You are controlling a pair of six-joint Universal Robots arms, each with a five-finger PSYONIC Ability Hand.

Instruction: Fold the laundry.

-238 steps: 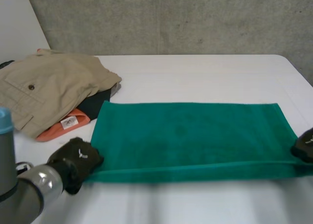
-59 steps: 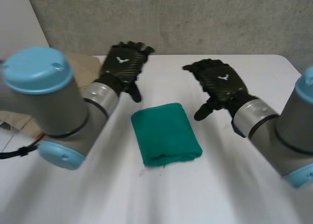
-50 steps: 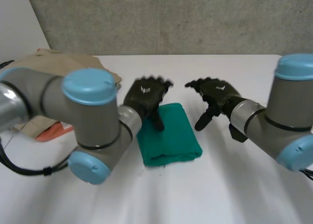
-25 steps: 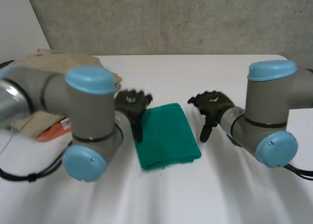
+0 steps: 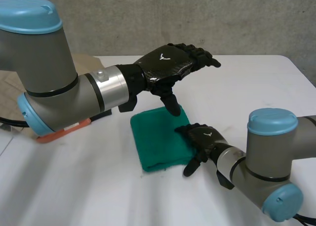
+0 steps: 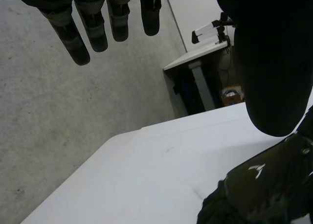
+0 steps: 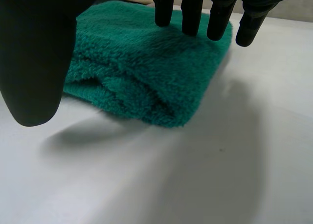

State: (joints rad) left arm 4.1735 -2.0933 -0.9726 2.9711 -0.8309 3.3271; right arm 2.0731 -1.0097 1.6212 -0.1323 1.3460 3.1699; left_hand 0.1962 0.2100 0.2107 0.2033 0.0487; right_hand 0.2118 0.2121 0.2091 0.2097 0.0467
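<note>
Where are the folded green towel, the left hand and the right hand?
folded green towel (image 5: 154, 139), head view, middle of its top face.
left hand (image 5: 167, 64), head view, back of the hand.
right hand (image 5: 206, 137), head view, back of the hand.

Looking along the left hand (image 6: 95, 28) here: fingers straight and slightly spread, thumb big and dark off to one side. Hovering well above the white table (image 6: 146, 175). Can spot the right hand (image 6: 266, 185) just below that thumb, close to the tabletop, white bird logo on its back. Past the table's far edge, got a grey concrete wall (image 6: 44, 136) and a white desk (image 6: 195, 60) tucked in the corner, dark underneath.
</note>
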